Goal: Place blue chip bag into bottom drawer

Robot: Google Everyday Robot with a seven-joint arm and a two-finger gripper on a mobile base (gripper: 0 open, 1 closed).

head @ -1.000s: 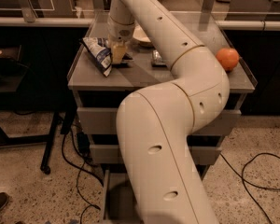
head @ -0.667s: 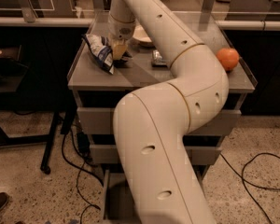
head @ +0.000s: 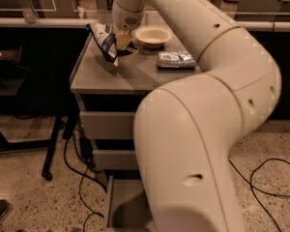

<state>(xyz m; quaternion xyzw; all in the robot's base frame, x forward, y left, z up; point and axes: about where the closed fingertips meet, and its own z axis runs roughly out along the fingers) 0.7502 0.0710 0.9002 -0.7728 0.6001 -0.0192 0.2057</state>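
Note:
The blue chip bag [head: 104,41] hangs tilted over the left back part of the cabinet top [head: 130,74], lifted off the surface. My gripper [head: 122,40] is shut on the bag's right side, fingers pointing down. The bottom drawer [head: 123,204] is pulled open below, its grey floor showing at the bottom of the view; my arm's big white links hide its right part.
A white bowl [head: 153,35] sits at the back of the top, just right of the gripper. A silver crushed can [head: 176,59] lies to the right. Two upper drawers [head: 106,124] are closed. Cables [head: 79,178] trail on the floor at left.
The gripper has raised the blue chip bag higher off the cabinet top. My arm has shifted to the right, and the orange object at the right is now out of sight.

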